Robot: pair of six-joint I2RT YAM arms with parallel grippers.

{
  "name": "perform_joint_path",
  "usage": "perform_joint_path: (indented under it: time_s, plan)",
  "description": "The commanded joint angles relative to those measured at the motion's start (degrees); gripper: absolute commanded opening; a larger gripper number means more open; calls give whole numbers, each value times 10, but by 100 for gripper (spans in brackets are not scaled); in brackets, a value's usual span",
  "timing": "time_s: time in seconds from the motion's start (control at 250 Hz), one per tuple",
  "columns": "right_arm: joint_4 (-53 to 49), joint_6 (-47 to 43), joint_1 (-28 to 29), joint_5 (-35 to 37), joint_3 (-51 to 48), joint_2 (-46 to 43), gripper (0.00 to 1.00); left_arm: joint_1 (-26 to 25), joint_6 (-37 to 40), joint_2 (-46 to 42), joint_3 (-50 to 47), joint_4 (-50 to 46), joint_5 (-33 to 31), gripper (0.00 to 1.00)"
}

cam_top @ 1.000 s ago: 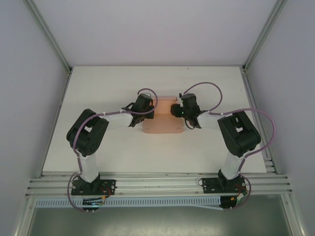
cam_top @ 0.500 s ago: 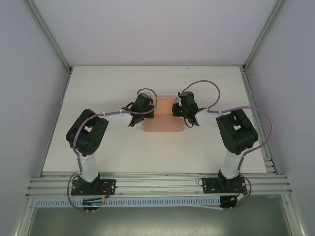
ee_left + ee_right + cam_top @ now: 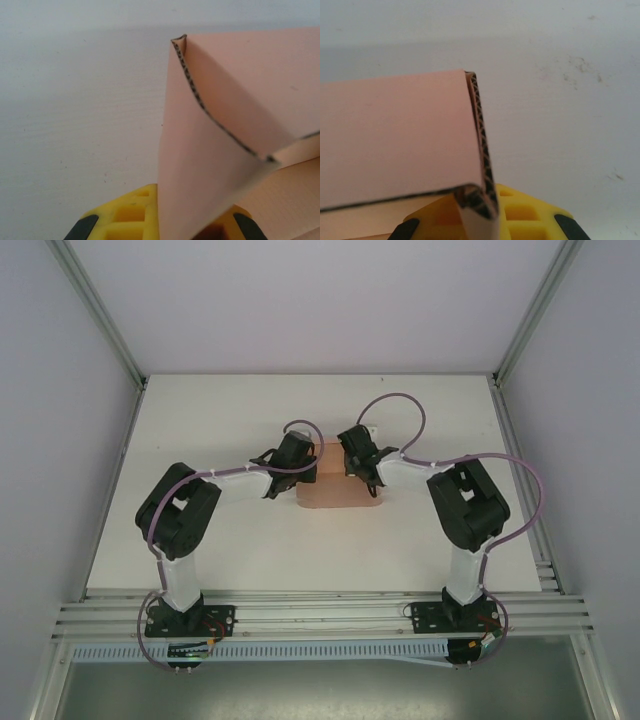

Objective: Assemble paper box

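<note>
Item: salmon-pink corrugated cardboard box (image 3: 338,496). Right claw (image 3: 351,462) just pinched 3 o'clock flap, moved inward; left claw (image 3: 309,464) pinching 9 o'clock flap. Sides now folding up.

Top view: paper box (image 3: 338,495) far end hidden under left gripper (image 3: 304,462) and right gripper (image 3: 350,454). Left wrist: box runs off right and bottom edges and covers the gap between fingers (image 3: 127,217). Right wrist: box cut off at left edge, fingers (image 3: 520,212) cropped at the bottom.

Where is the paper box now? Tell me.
Top external view: the paper box lies mid-table, between the left gripper and the right gripper, each shut on a raised flap.
</note>
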Motion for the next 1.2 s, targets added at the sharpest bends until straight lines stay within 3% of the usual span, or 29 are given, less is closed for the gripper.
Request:
perform_joint_path:
  time_s: [0.0, 0.168, 0.264, 0.356, 0.536, 0.592, 0.807, 0.871, 1.195]
  plan:
    - [-173, 2, -35, 230, -4, 39, 0, 29, 2, -4, 7, -80, -116, 0]
    - [-126, -54, -26, 233, 14, 53, 0, 29, 7, -12, 11, -82, -116, 0]
    - [-124, -56, -25, 233, 33, 64, 0, 29, 6, -18, 6, -69, -92, 0]
    - [-58, -54, -25, 200, 7, 46, 0, 28, 7, -24, -4, -46, -67, 0]
    - [174, -86, -29, 13, -117, -56, 42, 29, 12, -31, -11, -36, -59, 0]
    - [215, -90, -29, -32, -142, -86, 50, 29, 9, -33, -12, -36, -62, 0]
    - [247, -107, -45, -185, -173, -168, 69, 28, 1, -39, -26, -28, -79, 0]
    - [244, -109, -46, -227, -174, -183, 86, 29, -1, -39, -25, -28, -79, 0]
    - [209, -95, -45, -242, -167, -196, 90, 28, 5, -36, -29, -10, -62, 0]
